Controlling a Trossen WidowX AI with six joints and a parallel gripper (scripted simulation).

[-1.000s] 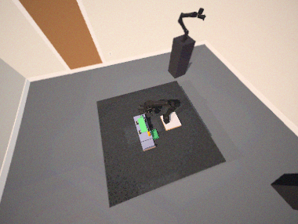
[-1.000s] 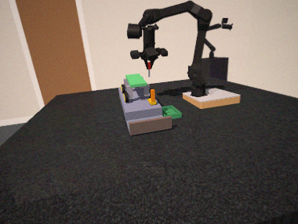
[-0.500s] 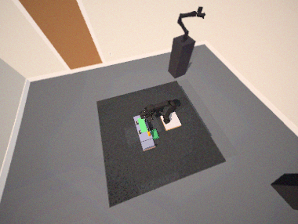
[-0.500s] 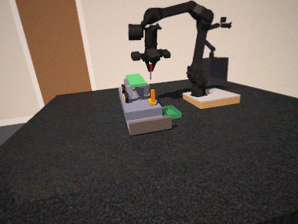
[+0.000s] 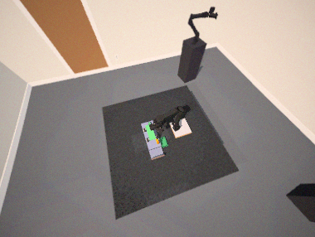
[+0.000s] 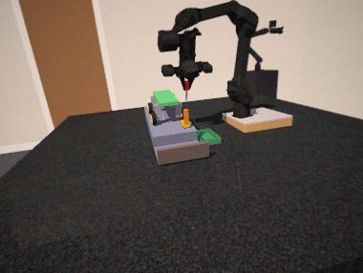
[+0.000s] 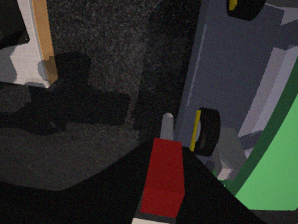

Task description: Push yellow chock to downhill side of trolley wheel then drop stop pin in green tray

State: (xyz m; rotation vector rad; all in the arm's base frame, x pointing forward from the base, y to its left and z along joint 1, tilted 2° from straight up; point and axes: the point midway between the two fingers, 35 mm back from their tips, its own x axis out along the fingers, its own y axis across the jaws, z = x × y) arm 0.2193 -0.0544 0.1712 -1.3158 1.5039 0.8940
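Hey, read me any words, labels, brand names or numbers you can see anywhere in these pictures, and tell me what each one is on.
None: no readable text in any view.
Trolley, ramp, green tray, orange handle: plain surfaces, no print.
Red-headed pin held in the gripper: no lettering; two tiny dark dots below it, not characters.

Evenly lit, soft and coarse throughout; faint shadows on the counter (image 6: 267,200); wrist view dim, blurred up close.

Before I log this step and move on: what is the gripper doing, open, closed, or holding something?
Gripper: closed on the red-headed stop pin, held in the air beside the trolley.
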